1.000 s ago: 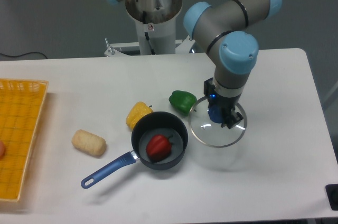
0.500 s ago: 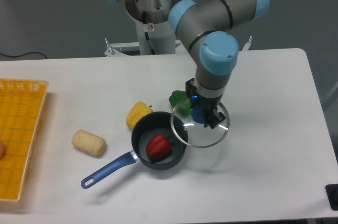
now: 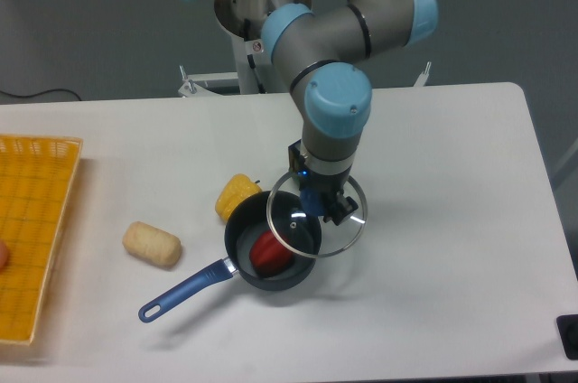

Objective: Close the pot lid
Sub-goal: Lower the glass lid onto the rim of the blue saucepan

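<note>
The gripper closes over the knob of the pot lid, so the knob itself is only partly hidden — a broad patch of blue shows by the fingers. A red pepper inside the pot is seen partly through the glass, its outline blurred. The yellow basket is cut off by the left edge, and a small orange-pink thing in it is mostly out of view — too little shows to name it.
</note>
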